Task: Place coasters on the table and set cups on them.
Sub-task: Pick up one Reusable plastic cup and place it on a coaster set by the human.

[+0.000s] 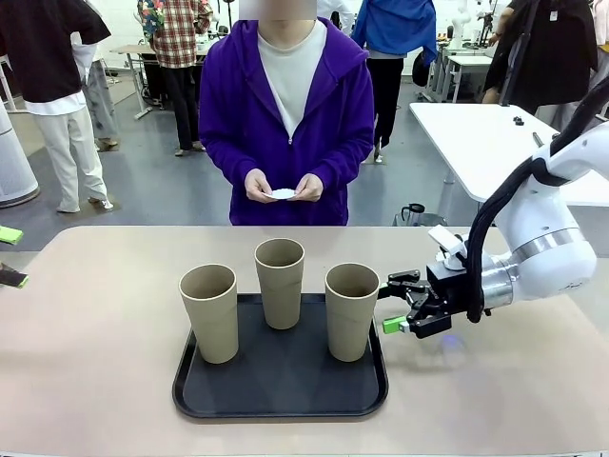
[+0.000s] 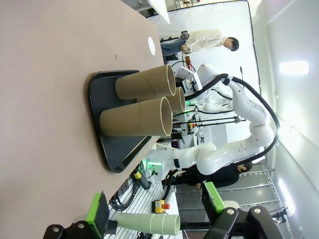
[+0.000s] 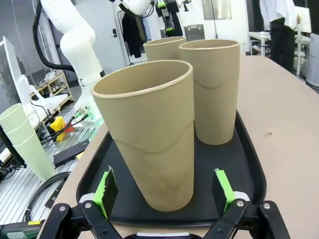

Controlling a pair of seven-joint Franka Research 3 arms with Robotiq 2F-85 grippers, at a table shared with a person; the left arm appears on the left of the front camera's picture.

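Note:
Three tall tan cups stand on a black tray [image 1: 285,400] on the beige table [image 1: 95,381]: left cup [image 1: 209,312], middle cup [image 1: 280,282], right cup [image 1: 351,310]. My right gripper [image 1: 395,303] is open, low beside the right cup and just short of it. In the right wrist view that cup [image 3: 149,134] looms close ahead of the right gripper [image 3: 163,189], between the lines of its green pads [image 3: 105,186]. My left gripper [image 1: 9,257] hangs open at the table's far left, well away from the cups [image 2: 137,119]. Across the table a person holds white coasters [image 1: 283,193] in both hands.
A white table [image 1: 495,133] stands behind at the right, and other people stand farther back. A stack of pale green cups [image 3: 25,144] sits off the table beside the robot. Bare tabletop lies to the left, right and in front of the tray.

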